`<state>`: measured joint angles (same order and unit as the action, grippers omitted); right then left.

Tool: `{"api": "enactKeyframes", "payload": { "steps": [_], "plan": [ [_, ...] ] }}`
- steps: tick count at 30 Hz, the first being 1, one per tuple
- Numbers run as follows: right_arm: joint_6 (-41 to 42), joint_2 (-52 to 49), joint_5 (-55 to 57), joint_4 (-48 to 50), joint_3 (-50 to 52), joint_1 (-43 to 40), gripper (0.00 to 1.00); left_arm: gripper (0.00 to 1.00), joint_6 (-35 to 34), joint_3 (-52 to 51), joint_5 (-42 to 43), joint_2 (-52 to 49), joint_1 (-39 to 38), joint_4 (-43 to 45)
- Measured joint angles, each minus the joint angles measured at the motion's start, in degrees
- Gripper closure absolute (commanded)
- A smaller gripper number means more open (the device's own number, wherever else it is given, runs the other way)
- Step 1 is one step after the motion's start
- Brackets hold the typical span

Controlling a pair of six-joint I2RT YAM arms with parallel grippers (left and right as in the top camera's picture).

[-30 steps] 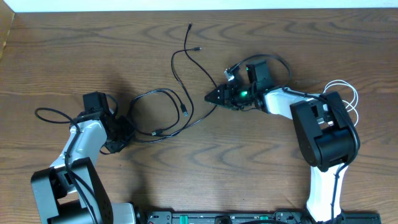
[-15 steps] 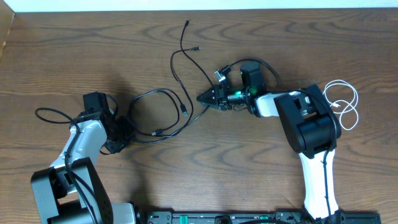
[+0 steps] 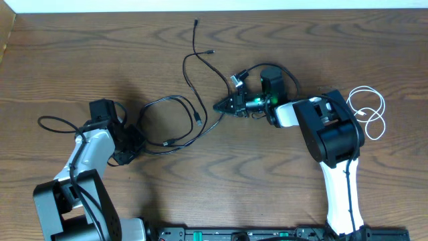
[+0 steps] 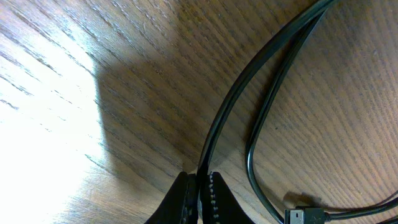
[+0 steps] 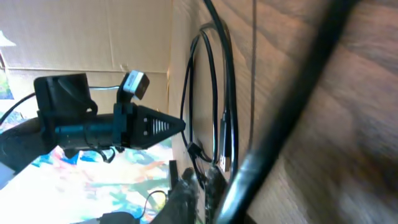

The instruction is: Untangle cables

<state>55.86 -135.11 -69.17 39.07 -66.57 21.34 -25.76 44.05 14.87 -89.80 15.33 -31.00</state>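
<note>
Left end effector [image 4: 199, 182] is clamped shut on a loop of the black cables [image 3: 199, 119], which lie tangled on the desk [image 3: 67, 53] between the two arms. Right end effector [image 3: 218, 106] is closed, tip against a black strand right of the tangle; cannot tell whether it grips it. White cable [image 3: 372, 110] lies coiled apart, well off to the right.

Brown wood-grain table [image 3: 301, 40]; black cables [image 3: 200, 121], one white cable [image 3: 373, 112]; left arm [image 3: 90, 150] and right arm [image 3: 334, 134] white-and-black; green glow [image 3: 257, 102] behind black right gripper [image 3: 219, 105].
</note>
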Motion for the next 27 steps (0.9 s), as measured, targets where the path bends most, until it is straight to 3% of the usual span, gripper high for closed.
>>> {"api": "enactKeyframes", "payload": {
  "steps": [7, 14, 19, 22, 24, 26, 27],
  "plan": [
    [0.31, 0.00, 0.31, 0.00, 0.00, 0.00, 0.97, 0.92, 0.02, 0.00, 0.00, 0.00, 0.00, 0.00],
    [0.79, 0.00, 0.61, -0.04, 0.00, 0.00, 0.68, 0.92, 0.02, 0.00, 0.24, 0.00, 0.00, 0.00],
    [2.34, -0.02, 1.09, 0.13, -0.02, 0.00, 0.69, 0.92, 0.02, 0.00, 0.24, 0.00, 0.00, 0.02],
    [4.17, -0.17, 1.14, 0.46, -0.02, 0.52, 0.44, 0.93, 0.02, 0.00, 0.24, 0.00, 0.00, 0.02],
    [5.27, -0.20, 1.18, 0.46, -0.04, 1.38, 0.35, 0.92, 0.00, 0.00, 0.24, 0.00, 0.00, 0.04],
    [6.69, 0.07, 0.59, 0.87, -0.31, 2.49, 0.32, 0.92, 0.00, 0.00, 0.24, 0.00, 0.00, 0.04],
    [7.37, 0.07, 0.68, 0.92, -0.46, 3.06, 0.36, 0.92, 0.00, 0.00, 0.22, 0.00, 0.00, 0.04]
  ]
}}
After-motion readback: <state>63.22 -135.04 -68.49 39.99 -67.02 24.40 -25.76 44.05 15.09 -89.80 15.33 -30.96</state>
